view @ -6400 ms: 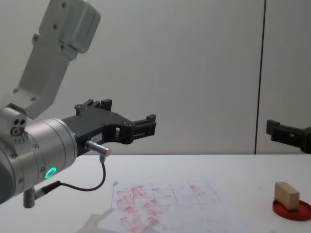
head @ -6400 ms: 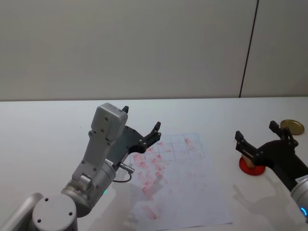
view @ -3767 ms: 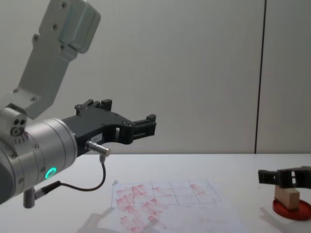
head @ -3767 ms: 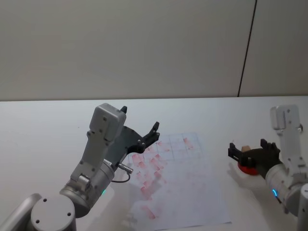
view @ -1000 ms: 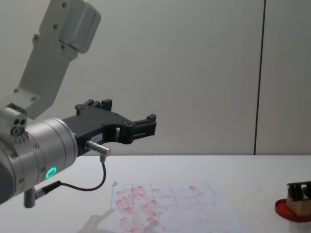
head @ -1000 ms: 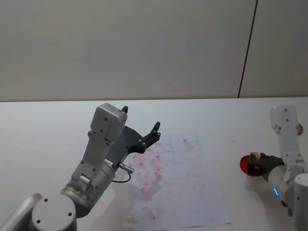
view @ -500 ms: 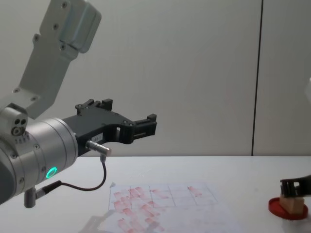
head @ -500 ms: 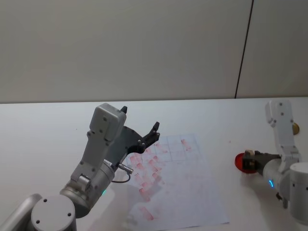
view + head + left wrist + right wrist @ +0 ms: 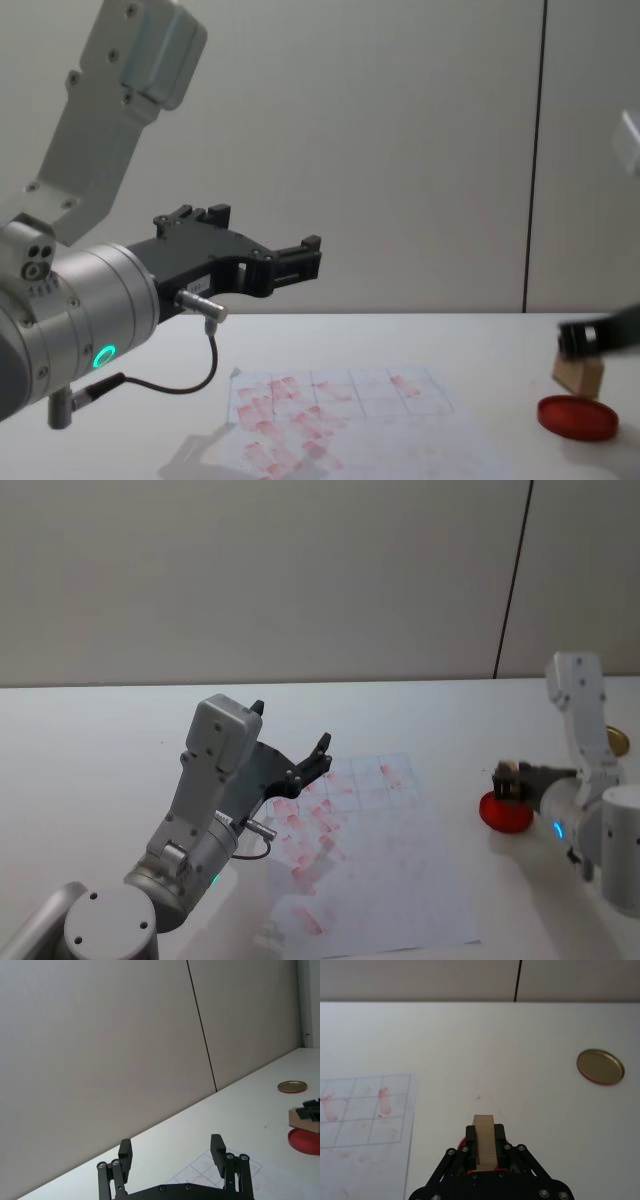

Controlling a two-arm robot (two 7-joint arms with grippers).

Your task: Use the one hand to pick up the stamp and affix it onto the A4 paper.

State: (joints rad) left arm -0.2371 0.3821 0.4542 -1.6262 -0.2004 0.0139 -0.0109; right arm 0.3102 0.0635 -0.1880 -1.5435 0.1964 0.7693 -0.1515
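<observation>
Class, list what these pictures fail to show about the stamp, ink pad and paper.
- Stamp underside: right wrist view, hidden by the block itself and the right gripper.
- Ink pad: same view, mostly under that gripper.
- A4 paper near edge: chest view, cut off by the bottom edge.

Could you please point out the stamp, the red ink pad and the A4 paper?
stamp point(image 9: 484, 1142), right wrist view, its wooden face.
red ink pad point(image 9: 576, 417), chest view, centre of the disc.
A4 paper point(image 9: 420, 900), head view, plain near part.
</observation>
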